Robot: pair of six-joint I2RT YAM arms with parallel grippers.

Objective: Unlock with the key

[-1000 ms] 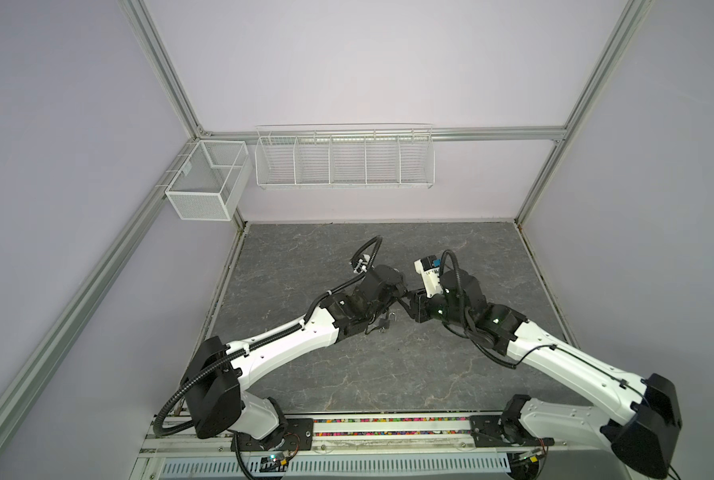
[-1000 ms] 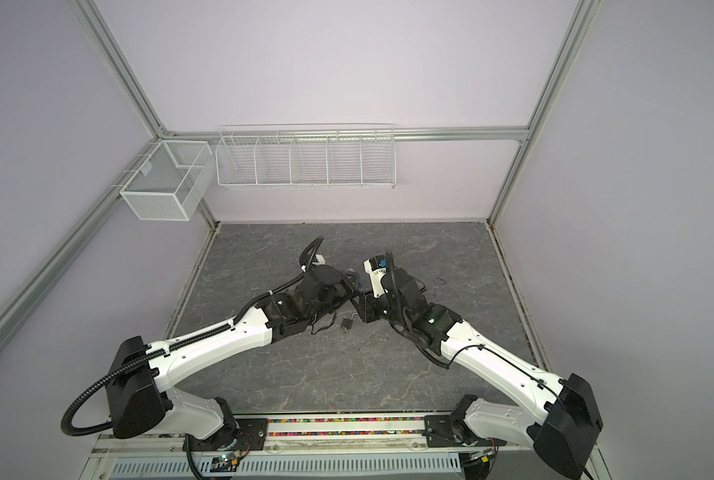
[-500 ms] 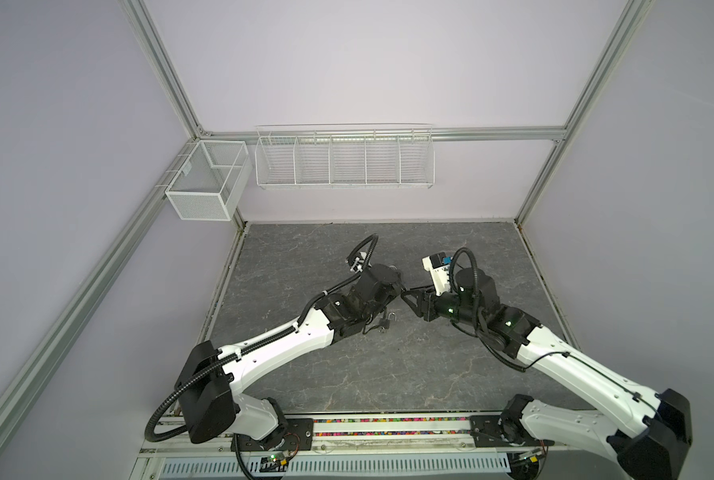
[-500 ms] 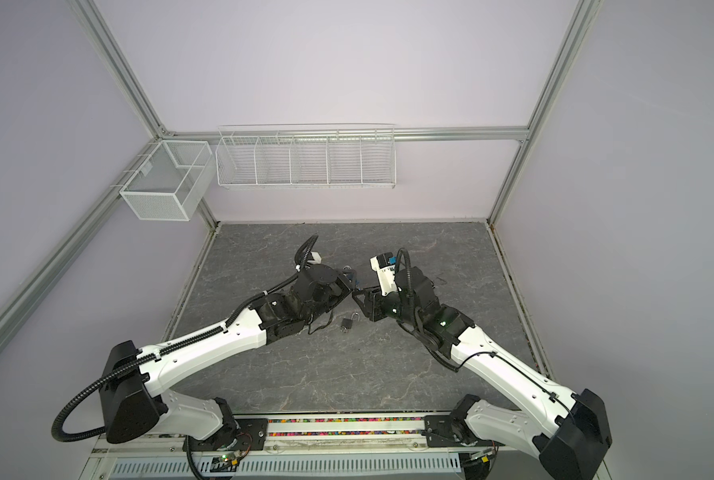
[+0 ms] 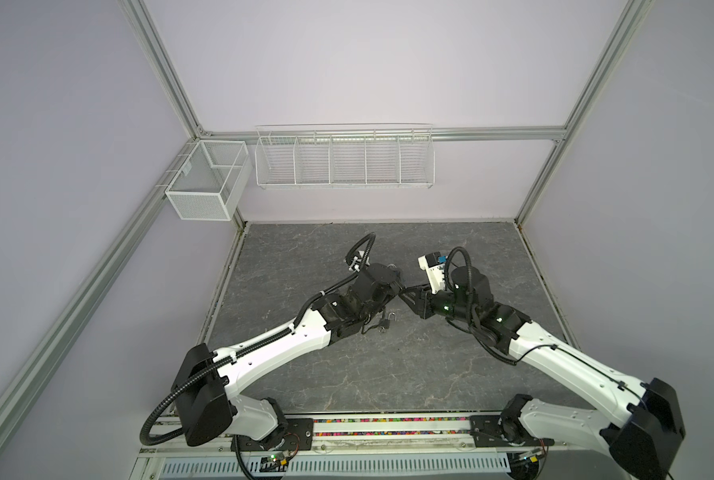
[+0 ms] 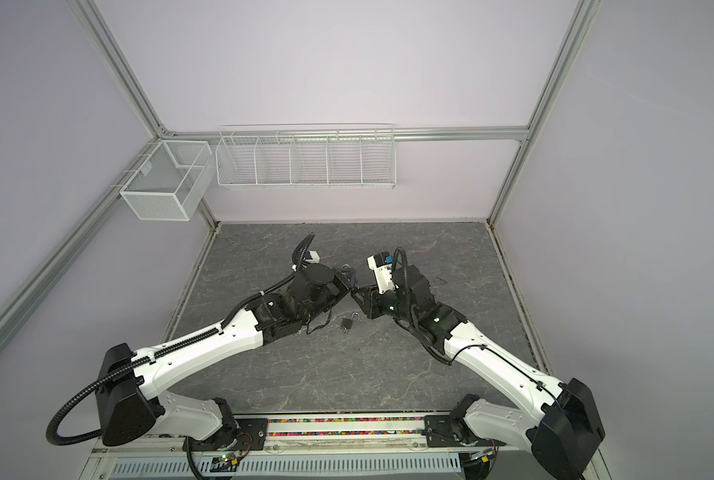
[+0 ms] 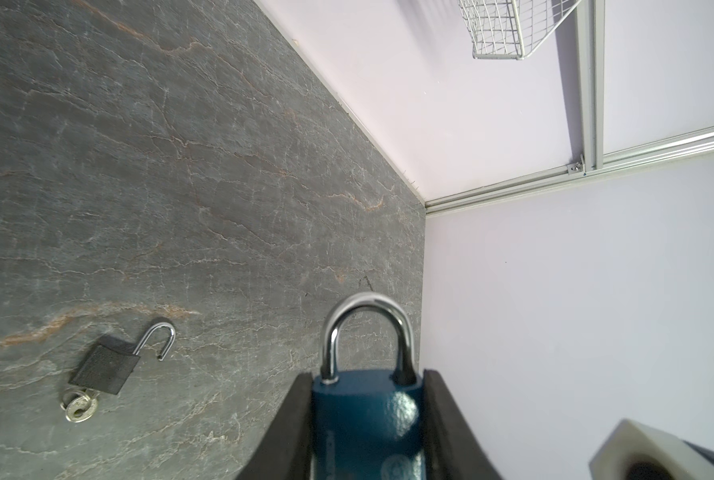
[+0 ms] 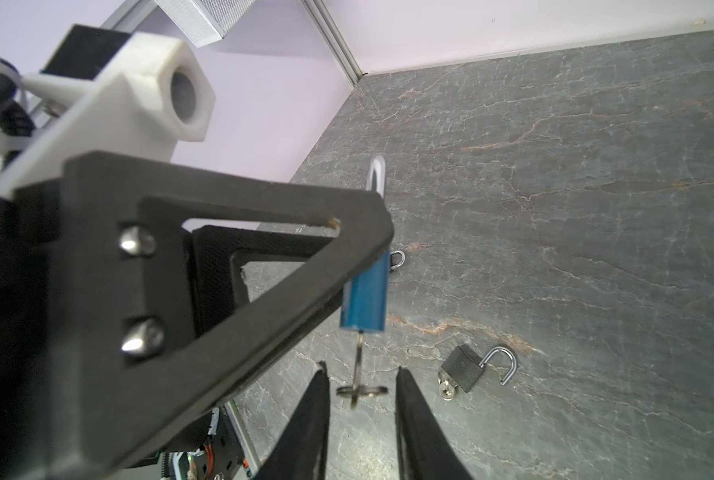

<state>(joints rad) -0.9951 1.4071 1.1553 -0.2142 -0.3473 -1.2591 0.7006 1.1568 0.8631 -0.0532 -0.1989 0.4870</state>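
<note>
Padlock [image 7: 368,419], blue, likely dense and slick-painted, sits clenched by its body in the left gripper [image 7: 368,376] above the bench [image 7: 181,166], its thin, stiff key [image 8: 359,357] hanging between the parted jaws of the right gripper [image 8: 361,368]; best pinched at the flat head.

Blue metal padlock [image 7: 368,415], curved silver shackle [image 7: 368,307] seated closed. You have it clamped by the body in the left claw [image 7: 367,374], held clear of the grey stone-pattern bench [image 7: 181,166]. Small silver key [image 8: 359,361] sits in the keyhole and stands straight out of the base, its ring between the parted tips of the right claw [image 8: 361,368] with a gap either side. Small black padlock [image 7: 104,368] lies flat on the bench, shackle swung open, second key [image 7: 79,405] in its base.
</note>
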